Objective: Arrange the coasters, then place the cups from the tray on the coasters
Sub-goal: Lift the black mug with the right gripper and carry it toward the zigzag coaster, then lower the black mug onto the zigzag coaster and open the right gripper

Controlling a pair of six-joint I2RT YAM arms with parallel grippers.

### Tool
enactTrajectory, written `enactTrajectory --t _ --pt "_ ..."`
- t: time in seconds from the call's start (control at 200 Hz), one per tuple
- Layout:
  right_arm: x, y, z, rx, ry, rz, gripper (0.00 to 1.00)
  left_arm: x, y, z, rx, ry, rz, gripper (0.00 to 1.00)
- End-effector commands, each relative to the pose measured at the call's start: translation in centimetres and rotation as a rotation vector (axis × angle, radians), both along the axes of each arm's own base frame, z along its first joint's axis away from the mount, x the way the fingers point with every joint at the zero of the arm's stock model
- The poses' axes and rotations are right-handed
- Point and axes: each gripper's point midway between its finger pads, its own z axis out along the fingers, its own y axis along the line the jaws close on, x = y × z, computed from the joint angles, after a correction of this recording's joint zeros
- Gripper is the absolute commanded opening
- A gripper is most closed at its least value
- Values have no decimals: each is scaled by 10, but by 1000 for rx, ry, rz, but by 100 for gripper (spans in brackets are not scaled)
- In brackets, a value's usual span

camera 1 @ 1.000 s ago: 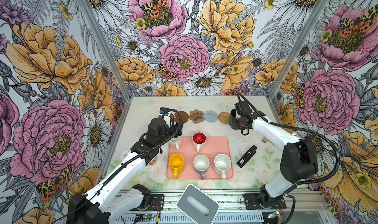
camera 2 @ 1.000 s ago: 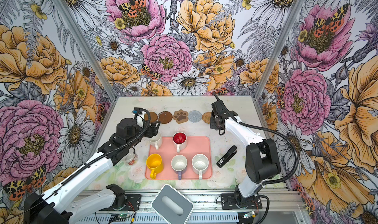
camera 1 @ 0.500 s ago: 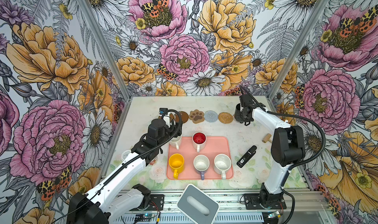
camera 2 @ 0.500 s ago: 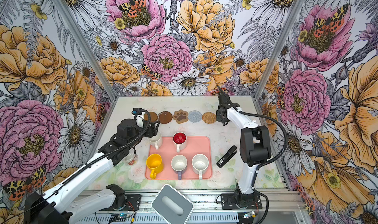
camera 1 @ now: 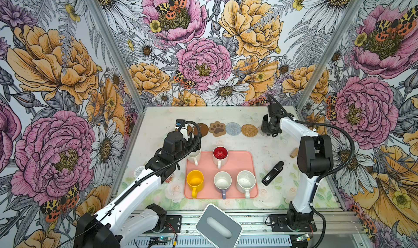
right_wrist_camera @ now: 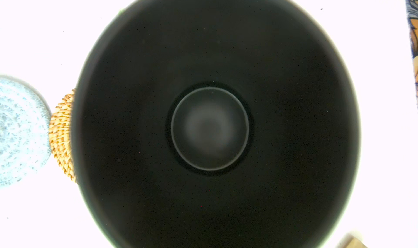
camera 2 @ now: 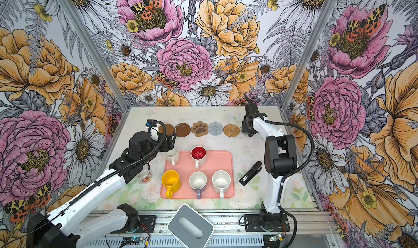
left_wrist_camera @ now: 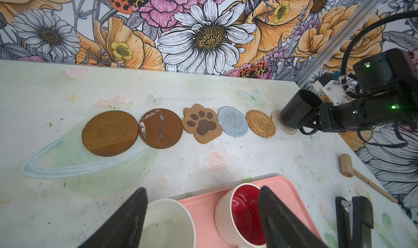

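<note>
I count six coasters [left_wrist_camera: 202,123] in one row on the worktop [left_wrist_camera: 67,201]. Five cups [camera 1: 222,181] stand on the tray [camera 1: 239,165]. My right hand [left_wrist_camera: 304,120] grips the sixth, the black cup [left_wrist_camera: 296,110], on the lacy end coaster [left_wrist_camera: 276,119]. My left hand [left_wrist_camera: 202,188] gapes wide and empty over the tray's far corner.

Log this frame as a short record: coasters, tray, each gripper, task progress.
coasters: six in a row beyond the tray
tray: five mugs: cream, red-inside, yellow, lavender, speckled
right gripper: shut on black mug at lacy coaster, row's right end
left gripper: open, near the cream one
progress: coasters arranged; black mug off tray, not released; five left
</note>
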Motion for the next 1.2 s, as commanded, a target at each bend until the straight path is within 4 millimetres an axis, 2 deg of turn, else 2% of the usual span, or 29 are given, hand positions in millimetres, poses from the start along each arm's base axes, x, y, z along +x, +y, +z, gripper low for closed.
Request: enactTrajectory --t 0.0,0.756,1.191 --pt "33 2 28 10 -142 8 0 3 3 10 -22 -33 27 79" --pt "31 0 6 7 -107 4 0 0 3 10 -26 -29 27 79" --pt "29 -3 0 -1 -97 -2 0 -1 4 10 -26 -30 29 78"
